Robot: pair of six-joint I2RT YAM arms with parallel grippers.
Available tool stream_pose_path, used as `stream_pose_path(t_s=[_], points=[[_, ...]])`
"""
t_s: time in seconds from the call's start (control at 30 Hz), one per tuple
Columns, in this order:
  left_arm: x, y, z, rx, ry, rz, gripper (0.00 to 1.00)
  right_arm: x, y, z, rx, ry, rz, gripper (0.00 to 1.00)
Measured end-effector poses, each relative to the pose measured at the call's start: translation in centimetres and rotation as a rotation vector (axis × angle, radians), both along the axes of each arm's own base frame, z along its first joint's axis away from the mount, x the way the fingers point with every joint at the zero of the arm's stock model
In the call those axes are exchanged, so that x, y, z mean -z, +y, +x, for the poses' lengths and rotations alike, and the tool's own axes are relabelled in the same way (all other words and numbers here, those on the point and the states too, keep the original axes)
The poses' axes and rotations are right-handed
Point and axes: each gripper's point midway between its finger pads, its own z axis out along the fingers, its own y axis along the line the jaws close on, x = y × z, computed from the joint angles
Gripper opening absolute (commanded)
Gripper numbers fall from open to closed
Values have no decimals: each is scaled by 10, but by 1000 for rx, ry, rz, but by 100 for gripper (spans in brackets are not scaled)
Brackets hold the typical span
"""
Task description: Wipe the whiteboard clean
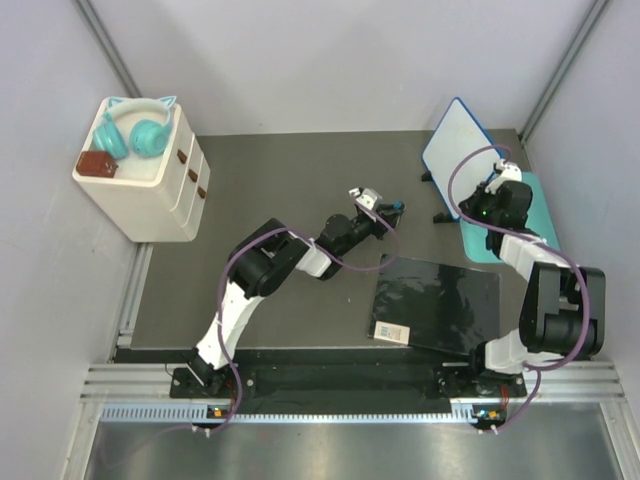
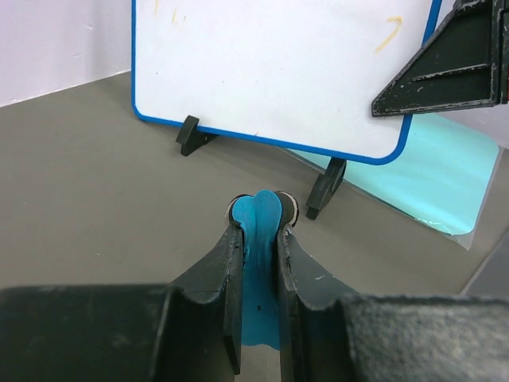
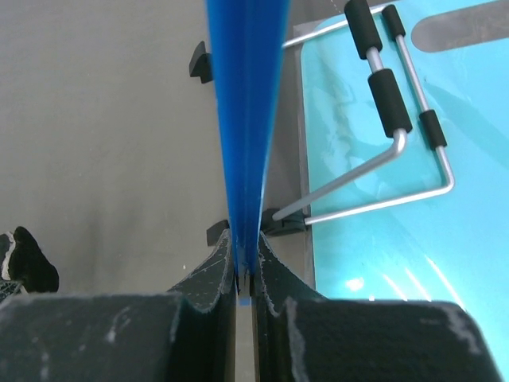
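Whiteboard (image 1: 455, 150): upright on its feet, upper right of the top view. Right gripper (image 3: 245, 243) clamped on its blue rim. Left gripper (image 2: 261, 213) clamped on a blue wiper (image 2: 259, 270), apart from the board. Faint yellow marks (image 2: 388, 32) remain, so erasing is judged unfinished.

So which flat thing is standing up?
The small white board with the thin blue rim: it stands up on black feet, while the teal mat and glossy black sheet lie flat.

I'm in a robotics lab cell: white walls (image 1: 330, 60) enclose the grey tabletop (image 1: 280, 180), aluminium rail (image 1: 120, 385) at its near edge.
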Motion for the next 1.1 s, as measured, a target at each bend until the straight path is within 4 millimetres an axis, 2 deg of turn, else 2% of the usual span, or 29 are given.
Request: stream_pose_path(t_s=[0.17, 0.6, 0.87, 1.1], points=[[-1, 1, -2, 2, 2, 0, 0, -3, -1, -7, 18, 15, 5, 0], [4, 7, -8, 3, 24, 12, 0, -6, -3, -12, 79, 60, 57, 0], [-8, 9, -11, 4, 14, -2, 0, 5, -9, 1, 150, 95, 100, 0], [-10, 9, -11, 8, 17, -9, 0, 10, -12, 8, 173, 113, 124, 0]])
